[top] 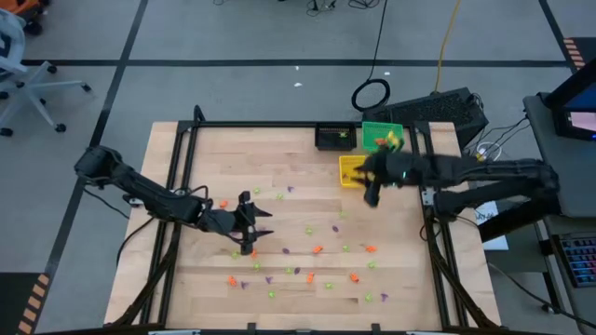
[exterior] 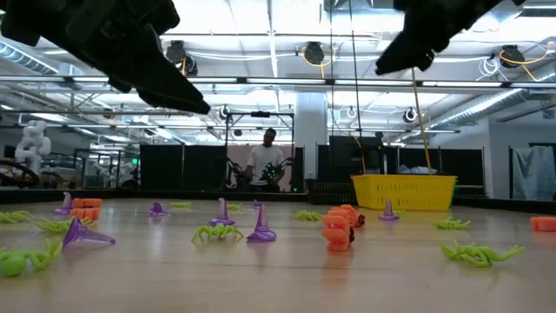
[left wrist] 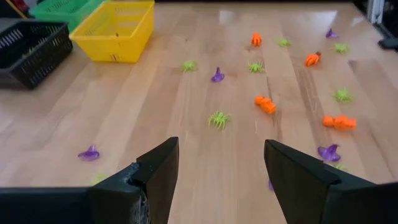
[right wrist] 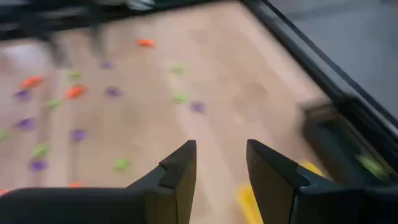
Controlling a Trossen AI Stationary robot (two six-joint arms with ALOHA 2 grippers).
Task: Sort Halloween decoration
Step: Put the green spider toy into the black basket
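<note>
You have a yellow bin [top: 351,170] with its contents unclear, a green bin [top: 381,136] holding trinkets, a black bin [top: 333,138], and both the left gripper [top: 250,226] and right gripper [top: 372,193] gaping, empty.

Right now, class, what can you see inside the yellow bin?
From above, the right claw and its arm cover the right part of the yellow bin. The left wrist view shows only bare yellow mesh wall; its floor is hidden, so contents cannot be fully told.

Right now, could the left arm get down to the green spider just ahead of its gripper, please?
Probably yes. The left gripper is open and empty, and the green spider lies alone on bare table, with nothing between them.
</note>
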